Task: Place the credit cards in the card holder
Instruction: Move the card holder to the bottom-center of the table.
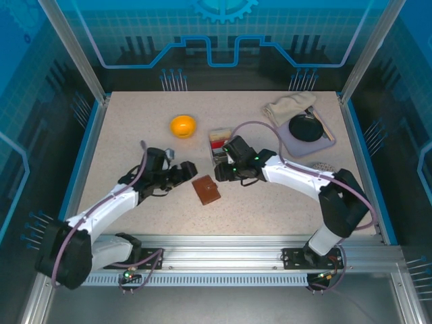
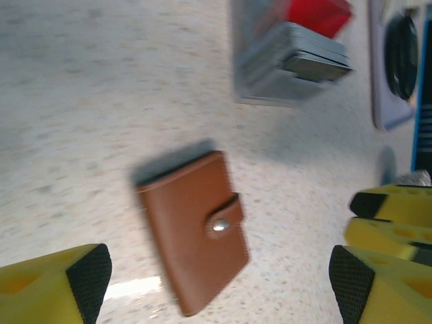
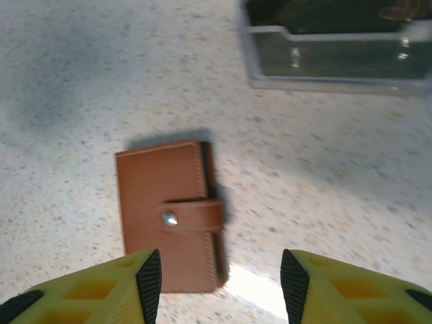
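Top external shows a smooth, reddish-brown leather card holder [image 1: 206, 190], rectangular and snapped shut, flat on the speckled table [image 1: 135, 121]. The left gripper [image 2: 219, 277] sits just left of the holder, the right gripper [image 3: 221, 277] just beyond it. Both have fingers spread and hold nothing. Past the holder, a clear tray box [image 2: 237, 61] holds stacked red and grey credit cards [image 2: 307, 57].

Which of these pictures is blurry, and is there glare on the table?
Left wrist view: smeared by motion blur, wallet and card tray edges soft. Right wrist view: wallet fairly sharp, a bright glare patch on the table beside it. Top view: sharp, evenly lit.
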`<act>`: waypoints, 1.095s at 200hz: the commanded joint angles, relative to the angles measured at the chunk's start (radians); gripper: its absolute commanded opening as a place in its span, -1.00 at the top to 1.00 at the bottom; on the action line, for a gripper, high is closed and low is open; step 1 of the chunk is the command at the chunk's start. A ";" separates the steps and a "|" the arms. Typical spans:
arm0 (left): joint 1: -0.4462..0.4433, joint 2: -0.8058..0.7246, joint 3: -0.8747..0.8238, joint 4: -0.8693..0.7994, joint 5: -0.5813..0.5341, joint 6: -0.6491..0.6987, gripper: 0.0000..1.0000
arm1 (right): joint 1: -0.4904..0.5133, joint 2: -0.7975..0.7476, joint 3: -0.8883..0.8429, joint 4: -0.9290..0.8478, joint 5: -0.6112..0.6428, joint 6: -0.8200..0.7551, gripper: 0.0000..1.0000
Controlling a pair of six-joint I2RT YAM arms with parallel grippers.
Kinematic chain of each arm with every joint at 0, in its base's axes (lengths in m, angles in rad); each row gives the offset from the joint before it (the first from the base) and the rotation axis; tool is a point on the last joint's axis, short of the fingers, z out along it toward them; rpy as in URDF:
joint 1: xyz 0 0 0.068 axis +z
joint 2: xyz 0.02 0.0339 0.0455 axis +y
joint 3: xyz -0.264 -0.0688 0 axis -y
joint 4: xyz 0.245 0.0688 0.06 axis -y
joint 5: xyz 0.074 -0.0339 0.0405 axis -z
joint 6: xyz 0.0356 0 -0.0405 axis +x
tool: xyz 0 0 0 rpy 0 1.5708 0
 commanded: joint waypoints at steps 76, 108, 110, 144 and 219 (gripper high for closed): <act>0.031 0.003 -0.172 0.119 0.109 -0.148 -0.45 | 0.082 0.309 0.248 -0.113 -0.157 -0.044 0.37; 0.029 0.033 -0.162 0.147 0.171 -0.122 -0.46 | 0.079 0.300 0.148 -0.105 -0.141 0.021 0.38; 0.029 0.039 -0.160 0.149 0.175 -0.120 -0.46 | 0.079 0.298 0.139 -0.103 -0.139 0.029 0.39; 0.000 0.092 -0.120 0.167 0.205 -0.105 -0.35 | 0.077 0.201 -0.075 0.061 -0.145 0.203 0.39; -0.088 0.182 -0.075 0.202 0.182 -0.131 -0.33 | 0.071 0.063 -0.136 0.112 -0.093 0.286 0.37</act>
